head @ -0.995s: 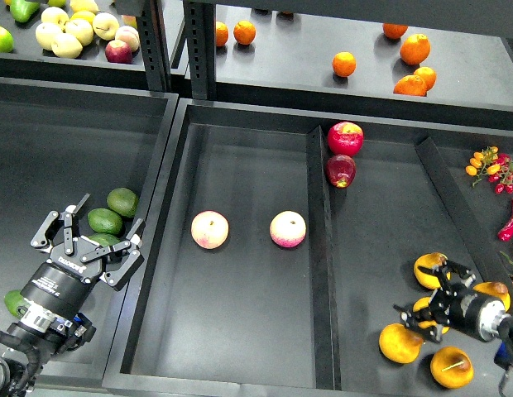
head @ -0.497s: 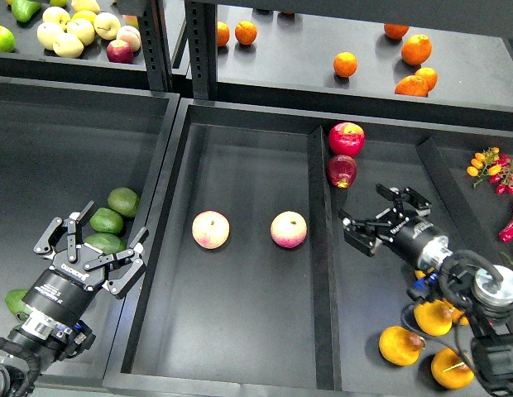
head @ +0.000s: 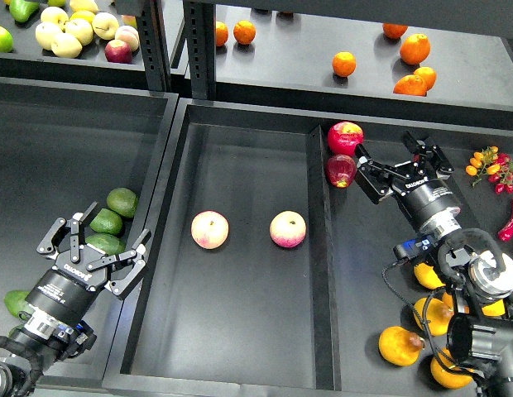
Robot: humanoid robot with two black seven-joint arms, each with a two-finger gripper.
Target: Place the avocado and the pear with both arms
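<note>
Both jaws are spread and empty: the left gripper (head: 98, 251) is poised just beside the dark green egg-shaped avocado (head: 102, 244), while the right gripper (head: 399, 168) is held well apart from the orange-yellow rounded pear (head: 400, 344).

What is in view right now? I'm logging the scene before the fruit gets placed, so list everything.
Pink-yellow fruits: two, middle tray, apart from each other.
Red apples: two, red, top of the tray right of the divider.
Avocados: three clustered, green, left tray; another green one partly hidden by the left arm.
Pears: several, orange-yellow, lower right, partly hidden by the right arm.
Oranges: several, orange, back shelf.
Pale apples and mixed fruit: a pile, yellow, red and green, back left shelf.
Small tomatoes and a chili: a cluster, red-orange, far right.
Left gripper: open, beside the avocados, holding nothing.
Right gripper: open, empty, next to the red apples.
</note>
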